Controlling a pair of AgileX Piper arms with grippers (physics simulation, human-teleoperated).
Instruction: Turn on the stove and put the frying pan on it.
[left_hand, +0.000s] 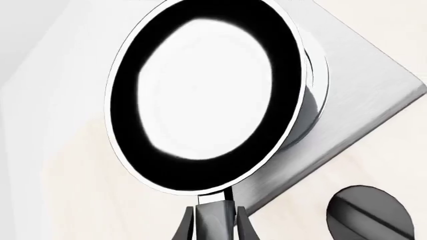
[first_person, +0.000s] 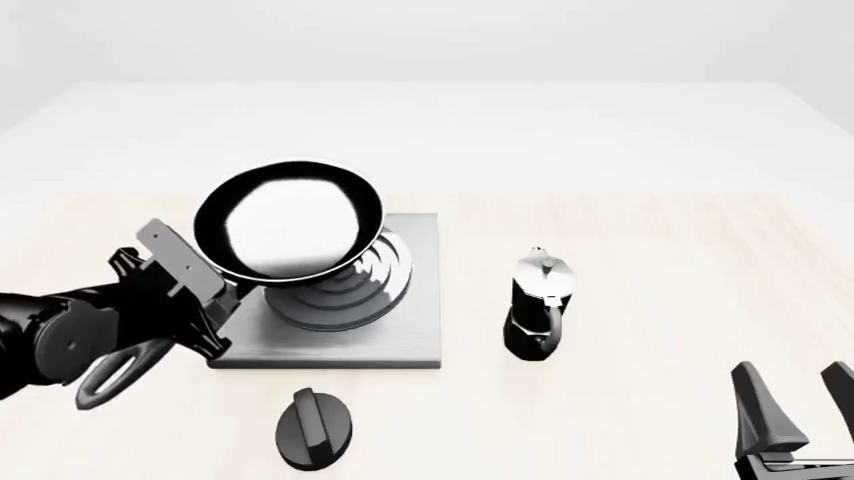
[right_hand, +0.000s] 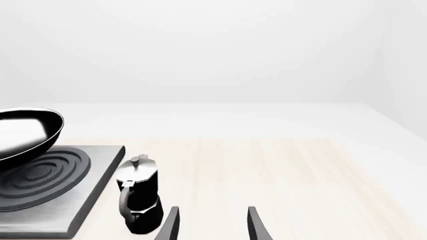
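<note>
Frying pan (first_person: 288, 222) tilted above stove (first_person: 416, 300), left gripper (left_hand: 215, 222) clamping its handle

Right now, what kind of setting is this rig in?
Likely a mock kitchen tabletop in a simulator, not a real room: a flat stove plate with its knob, a frying pan held by the left gripper, and a moka pot on a pale table, blank white surroundings.
</note>
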